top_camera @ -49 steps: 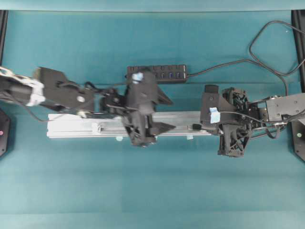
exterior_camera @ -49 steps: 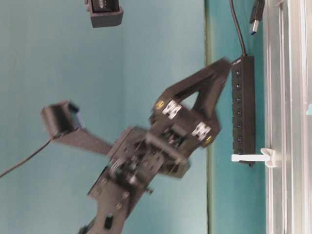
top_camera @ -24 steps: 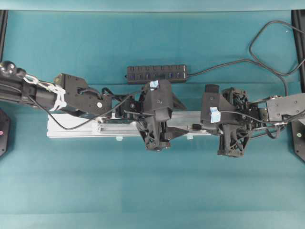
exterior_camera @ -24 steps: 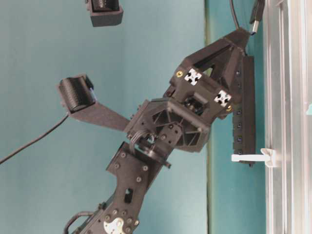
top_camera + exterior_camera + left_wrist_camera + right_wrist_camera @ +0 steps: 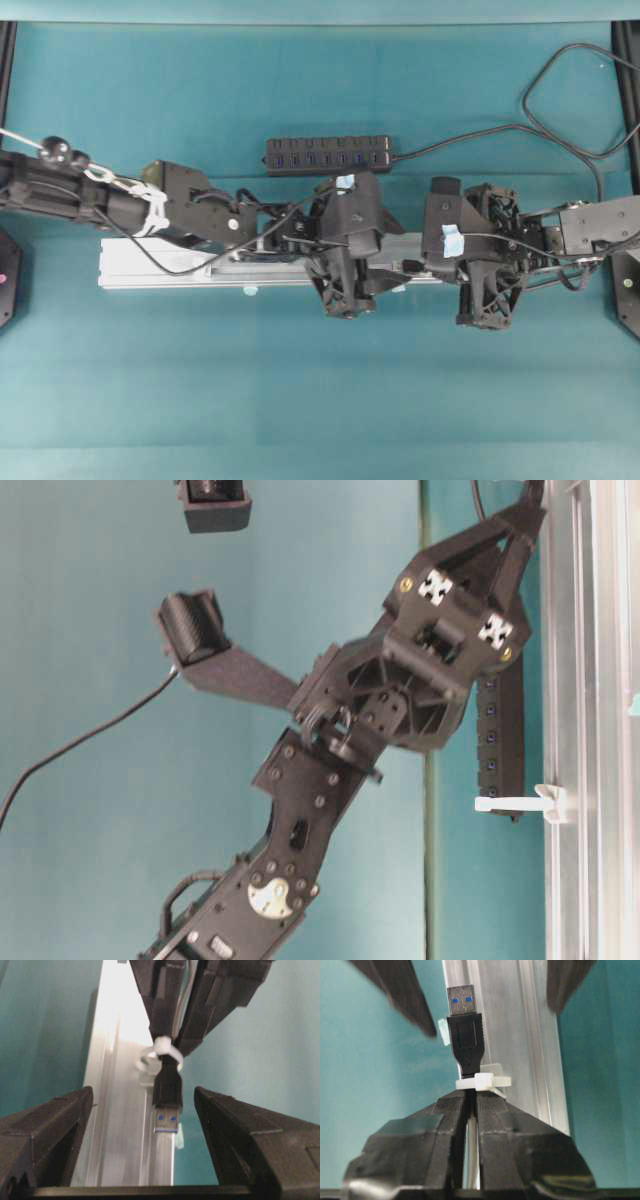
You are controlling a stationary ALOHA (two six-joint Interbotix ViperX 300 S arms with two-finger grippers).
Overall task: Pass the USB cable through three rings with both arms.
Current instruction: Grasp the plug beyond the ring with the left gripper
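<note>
The USB cable's dark plug (image 5: 465, 1030) with its silver, blue-marked tip (image 5: 166, 1122) sticks out past one whitish ring (image 5: 482, 1081) on the silver rail (image 5: 170, 265). The ring (image 5: 160, 1052) circles the cord just behind the plug. My right gripper (image 5: 470, 1092) is shut on the cord right behind that ring. My left gripper (image 5: 144, 1110) is open, its two fingers (image 5: 50, 1135) standing on either side of the plug without touching it. From above, the left gripper (image 5: 392, 255) faces the right gripper (image 5: 414, 265) over the rail. Another ring (image 5: 545, 802) stands on the rail edge.
A black multi-port hub (image 5: 328, 155) lies behind the rail, its cord looping to the far right (image 5: 560, 60). Pale blue tabs (image 5: 250, 290) sit at the rail's front edge. Teal cloth covers the table (image 5: 300, 400). The left arm (image 5: 190, 205) stretches along the rail.
The left arm has travelled right along the rail toward the right gripper, so its open jaws now flank the plug. The right arm has stayed still, shut on the cord.
</note>
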